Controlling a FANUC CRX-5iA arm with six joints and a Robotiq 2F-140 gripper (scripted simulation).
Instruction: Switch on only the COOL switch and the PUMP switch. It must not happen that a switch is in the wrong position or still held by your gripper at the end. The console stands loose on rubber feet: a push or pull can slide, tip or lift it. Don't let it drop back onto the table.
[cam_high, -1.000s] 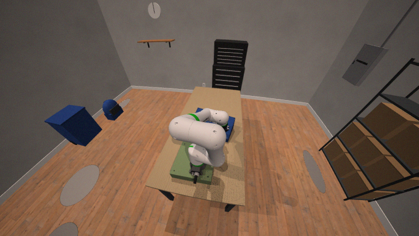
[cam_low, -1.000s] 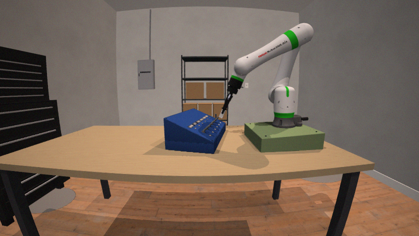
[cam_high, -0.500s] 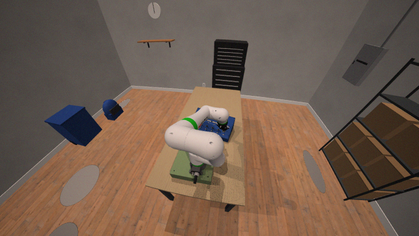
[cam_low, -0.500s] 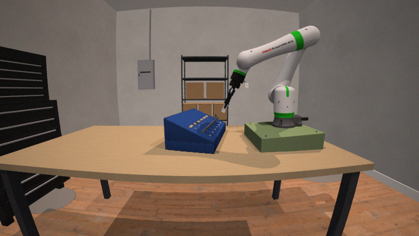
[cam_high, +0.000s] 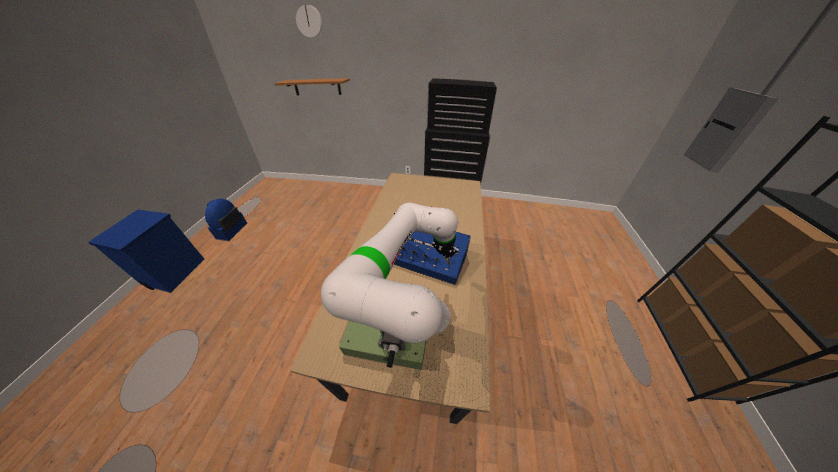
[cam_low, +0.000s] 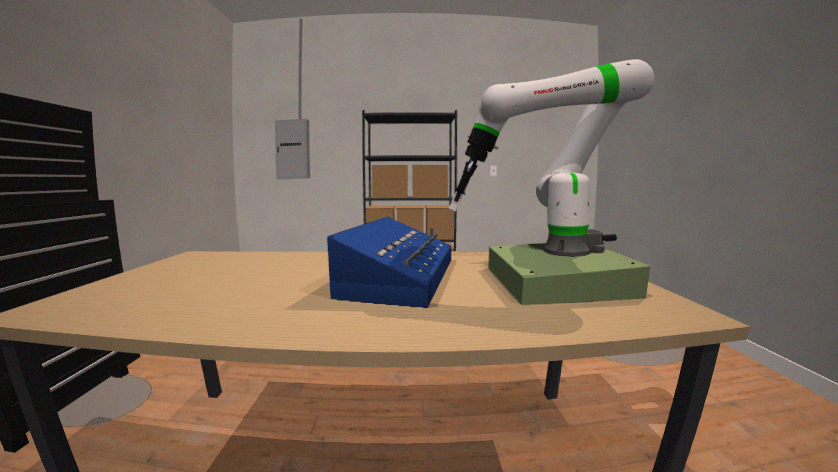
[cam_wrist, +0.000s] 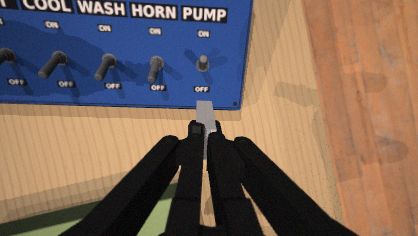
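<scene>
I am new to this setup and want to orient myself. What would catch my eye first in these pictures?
First, the blue console on the table, its toggles labelled COOL, WASH, HORN and PUMP. Next, the white arm with green bands, on a green base beside the console. Its shut gripper hangs above the console's near edge, in line with the PUMP toggle.

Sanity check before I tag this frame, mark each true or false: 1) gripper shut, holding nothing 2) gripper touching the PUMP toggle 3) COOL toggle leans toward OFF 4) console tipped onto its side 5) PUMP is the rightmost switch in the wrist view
1) True: the gripper is shut and holds nothing.
2) False: it hangs in the air, apart from the PUMP toggle.
3) True: the COOL toggle leans toward OFF.
4) False: the console sits flat on the table.
5) True.
</scene>
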